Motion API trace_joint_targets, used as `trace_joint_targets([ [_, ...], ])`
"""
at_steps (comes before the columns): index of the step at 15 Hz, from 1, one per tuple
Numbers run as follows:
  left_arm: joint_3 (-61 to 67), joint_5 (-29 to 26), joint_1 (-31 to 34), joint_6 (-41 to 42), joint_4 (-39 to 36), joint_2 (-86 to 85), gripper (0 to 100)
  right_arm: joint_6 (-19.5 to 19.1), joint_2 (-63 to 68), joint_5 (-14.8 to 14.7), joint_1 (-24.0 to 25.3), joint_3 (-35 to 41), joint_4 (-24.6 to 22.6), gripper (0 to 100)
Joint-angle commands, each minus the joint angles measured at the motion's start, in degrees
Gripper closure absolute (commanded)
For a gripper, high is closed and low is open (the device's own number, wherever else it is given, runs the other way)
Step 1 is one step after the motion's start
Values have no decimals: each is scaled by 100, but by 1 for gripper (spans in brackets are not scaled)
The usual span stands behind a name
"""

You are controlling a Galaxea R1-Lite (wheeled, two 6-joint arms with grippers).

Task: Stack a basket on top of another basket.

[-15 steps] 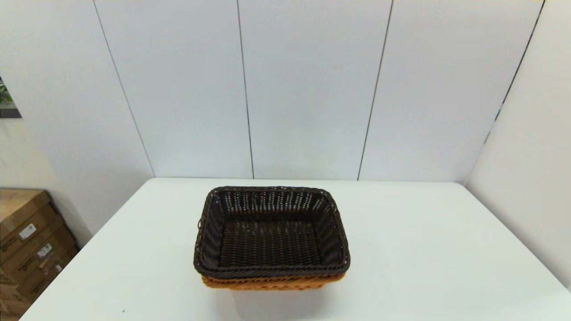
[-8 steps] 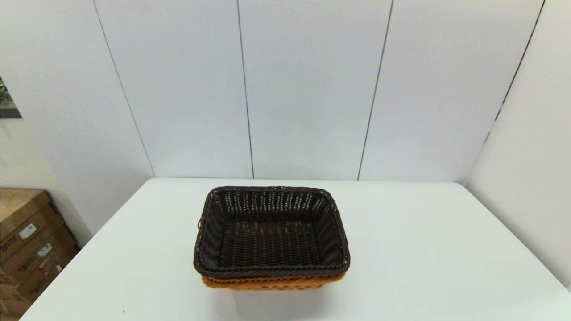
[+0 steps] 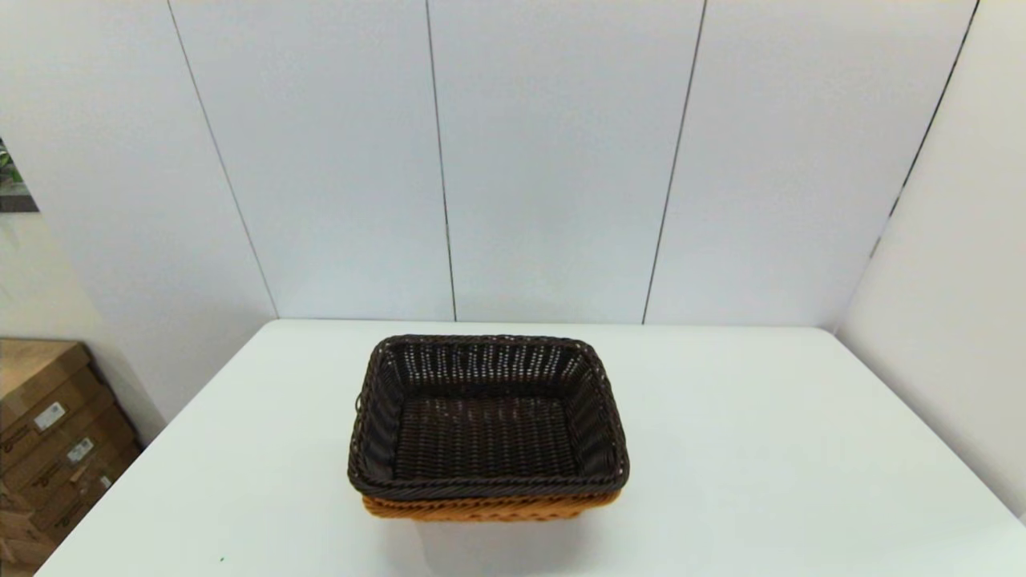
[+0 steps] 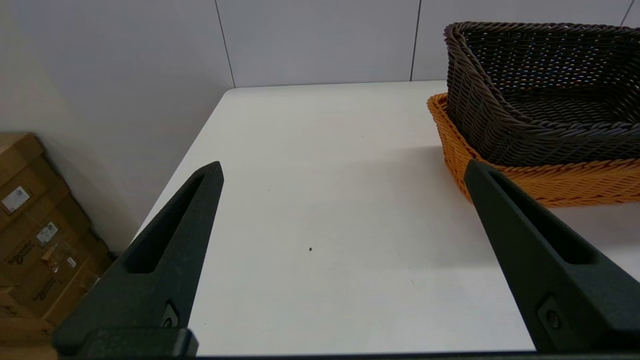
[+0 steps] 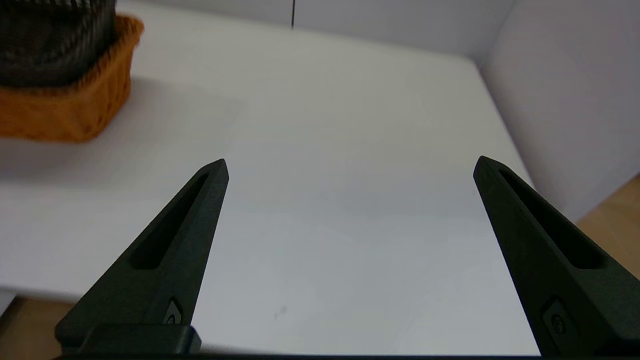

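The dark brown basket [image 3: 487, 417] sits nested on top of the orange basket [image 3: 489, 508] in the middle of the white table [image 3: 761, 449]; only the orange rim shows below it. Both arms are out of the head view. My left gripper [image 4: 342, 167] hangs open over the table's near left part, apart from the dark basket [image 4: 540, 95] and the orange basket [image 4: 560, 182]. At the near right edge my right gripper [image 5: 350, 162] is open and holds nothing. The orange basket [image 5: 65, 110] and the dark basket [image 5: 50, 45] lie off to its side.
Cardboard boxes [image 3: 48, 441] stand on the floor left of the table. White wall panels [image 3: 553, 160] close the back, and a side wall [image 3: 946, 336] runs along the table's right edge. The boxes [image 4: 35, 240] also show in the left wrist view.
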Motion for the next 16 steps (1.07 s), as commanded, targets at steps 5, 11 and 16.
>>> trace_joint_targets([
  [5, 9, -1, 0, 3, 0, -4, 0, 148, -868, -17, 18, 121, -14, 0],
  [11, 9, -1, 0, 3, 0, -4, 0, 553, -868, -44, 18, 121, -40, 0],
  [16, 9, -1, 0, 3, 0, -4, 0, 746, -868, -70, 18, 121, -49, 0],
])
